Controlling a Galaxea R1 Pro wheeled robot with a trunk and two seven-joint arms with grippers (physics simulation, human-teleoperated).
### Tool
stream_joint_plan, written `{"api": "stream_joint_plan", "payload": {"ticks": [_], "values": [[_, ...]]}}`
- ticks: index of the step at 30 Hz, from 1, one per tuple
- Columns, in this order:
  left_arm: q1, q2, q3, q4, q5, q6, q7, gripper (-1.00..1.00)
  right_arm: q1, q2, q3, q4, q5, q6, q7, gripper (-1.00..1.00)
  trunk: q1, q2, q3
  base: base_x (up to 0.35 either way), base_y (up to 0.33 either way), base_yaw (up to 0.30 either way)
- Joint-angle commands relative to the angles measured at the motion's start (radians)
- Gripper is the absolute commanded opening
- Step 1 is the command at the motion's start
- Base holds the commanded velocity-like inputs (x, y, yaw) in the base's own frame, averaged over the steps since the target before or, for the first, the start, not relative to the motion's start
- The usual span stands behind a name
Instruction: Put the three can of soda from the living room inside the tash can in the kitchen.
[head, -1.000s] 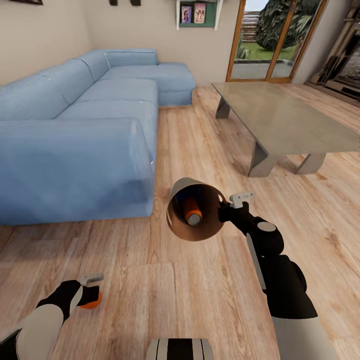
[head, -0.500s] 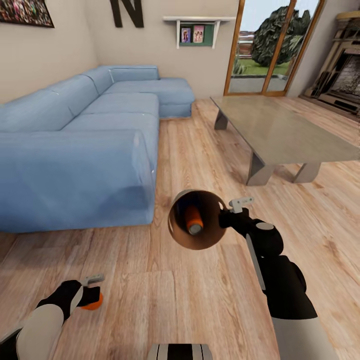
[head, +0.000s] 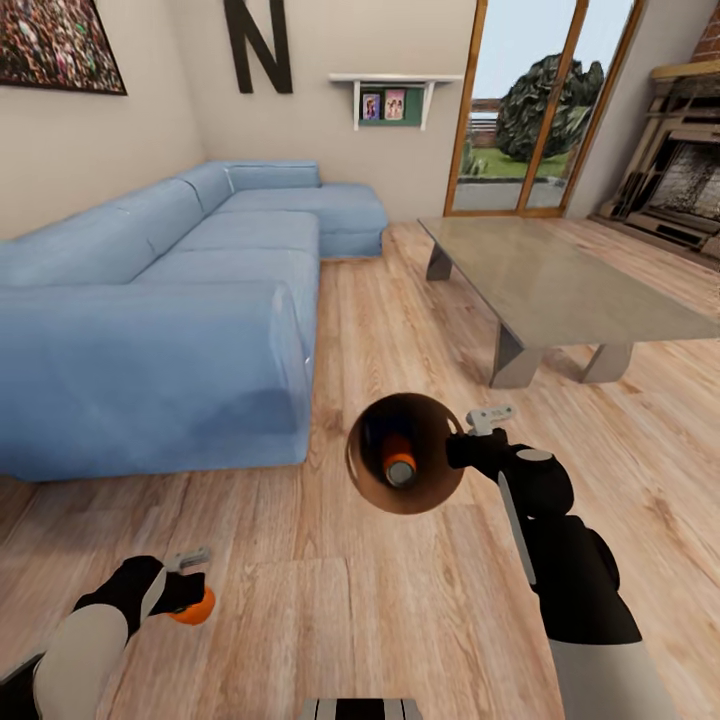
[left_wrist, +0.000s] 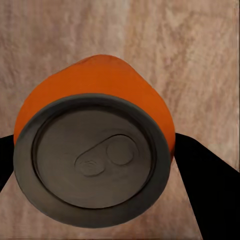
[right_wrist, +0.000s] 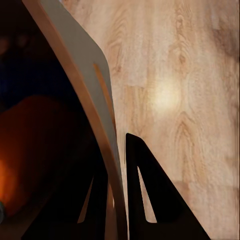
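While the right gripper (head: 470, 447) pinches the rim of the round pale grey bin with a brown wood-toned inside (head: 405, 452), that bin hangs tipped over the light wood floor (head: 330, 590), its mouth facing the head camera and one bright orange soda can with a grey metal top (head: 399, 459) lying within. Low at the left, the left gripper (head: 188, 588) clamps a second orange can (left_wrist: 95, 150). Beyond them stand a long blue corner sofa (head: 170, 300) and a grey low table (head: 560, 290).

Matt grey metal tops the orange can (left_wrist: 95, 150).
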Motion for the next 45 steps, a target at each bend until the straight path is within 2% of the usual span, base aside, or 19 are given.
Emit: {"api": "stream_joint_plan", "payload": {"ticks": [1,7,10,13,14,17,18,20,26,29,30,31,32,38,40,41,42,43,45], "values": [[0.0,0.0,0.0,0.0,-0.001,0.005,-0.008,-1.0,0.001,0.0,-0.001,-0.001,-0.02,0.002,0.005,-1.0,0.0,0.0,0.004,0.0,0.0,0.0],[-0.016,0.005,-0.001,-0.011,-0.003,0.073,-0.13,-1.0,0.009,0.0,-0.006,-0.002,-0.017,0.003,0.006,-1.0,-0.003,0.002,0.027,0.0,0.0,0.0],[-0.018,0.008,-0.002,-0.045,-0.002,0.114,-0.159,-1.0,0.03,0.0,-0.007,-0.001,-0.016,0.003,0.005,-1.0,-0.005,0.002,0.039,0.0,0.0,0.0],[-0.014,0.009,-0.002,-0.11,-0.001,0.146,-0.238,-1.0,0.045,0.0,-0.008,-0.001,-0.015,0.009,0.005,-1.0,-0.006,0.003,0.051,0.0,0.0,0.0],[-0.013,0.007,-0.003,-0.155,-0.001,0.166,-0.291,-1.0,0.048,-0.001,-0.008,-0.002,-0.015,0.029,0.005,-1.0,-0.006,0.003,0.054,0.0,0.0,0.0],[-0.012,0.004,-0.004,-0.258,-0.001,0.199,-0.371,-1.0,0.05,-0.002,-0.009,-0.004,-0.015,0.065,0.005,-1.0,-0.008,0.004,0.066,0.0,0.0,0.0],[-0.008,0.003,-0.005,-0.352,-0.002,0.239,-0.444,-1.0,0.051,-0.002,-0.008,-0.004,-0.015,0.077,0.005,-1.0,-0.008,0.004,0.07,0.0,0.0,0.0],[-0.002,0.002,-0.011,-0.44,-0.004,0.278,-0.556,-1.0,0.052,-0.002,-0.008,-0.004,-0.009,0.083,0.005,-1.0,-0.009,0.005,0.078,0.0,0.0,0.0],[0.038,0.002,-0.038,-0.548,-0.006,0.329,-0.726,-1.0,0.056,-0.002,-0.008,-0.004,0.047,0.124,0.006,-1.0,-0.012,0.006,0.101,0.0,0.0,0.0],[0.074,0.001,-0.076,-0.595,-0.006,0.352,-0.81,-1.0,0.063,-0.001,-0.008,-0.002,0.056,0.136,0.006,-1.0,-0.013,0.007,0.112,0.0,0.0,0.0],[0.087,0.001,-0.11,-0.609,-0.005,0.364,-0.846,-1.0,0.065,0.0,-0.007,-0.002,0.057,0.144,0.006,-1.0,-0.017,0.014,0.116,0.0,0.0,0.0],[0.092,0.001,-0.127,-0.616,-0.004,0.373,-0.863,-1.0,0.066,0.0,-0.007,-0.002,0.058,0.145,0.006,-1.0,-0.021,0.021,0.119,0.0,0.0,0.0],[0.102,0.002,-0.166,-0.639,-0.004,0.397,-0.912,-1.0,0.068,0.0,-0.006,-0.001,0.06,0.145,0.006,-1.0,-0.025,0.028,0.122,0.0,0.0,0.0],[0.134,0.002,-0.202,-0.695,-0.003,0.42,-0.994,-1.0,0.073,0.0,-0.007,0.002,0.06,0.145,0.006,-1.0,-0.048,0.07,0.141,0.0,0.0,0.0],[0.146,0.002,-0.207,-0.706,-0.003,0.423,-1.057,-1.0,0.08,0.0,-0.007,0.004,0.06,0.145,0.006,-1.0,-0.055,0.084,0.147,0.0,0.0,0.0],[0.151,0.003,-0.215,-0.711,-0.004,0.423,-1.123,-1.0,0.084,0.0,-0.007,0.004,0.06,0.145,0.006,-1.0,-0.059,0.091,0.15,0.0,0.0,0.0],[0.152,0.004,-0.221,-0.713,-0.004,0.422,-1.148,-1.0,0.085,0.0,-0.007,0.004,0.06,0.145,0.006,-1.0,-0.063,0.098,0.153,0.0,0.0,0.0],[0.154,0.007,-0.246,-0.716,-0.004,0.418,-1.23,-1.0,0.087,0.001,-0.007,0.005,0.06,0.145,0.006,-1.0,-0.067,0.105,0.156,0.0,0.0,0.0],[0.155,0.008,-0.269,-0.721,-0.004,0.415,-1.301,-1.0,0.089,0.002,-0.006,0.005,0.06,0.145,0.006,-1.0,-0.074,0.119,0.163,0.0,0.0,0.0]]}}
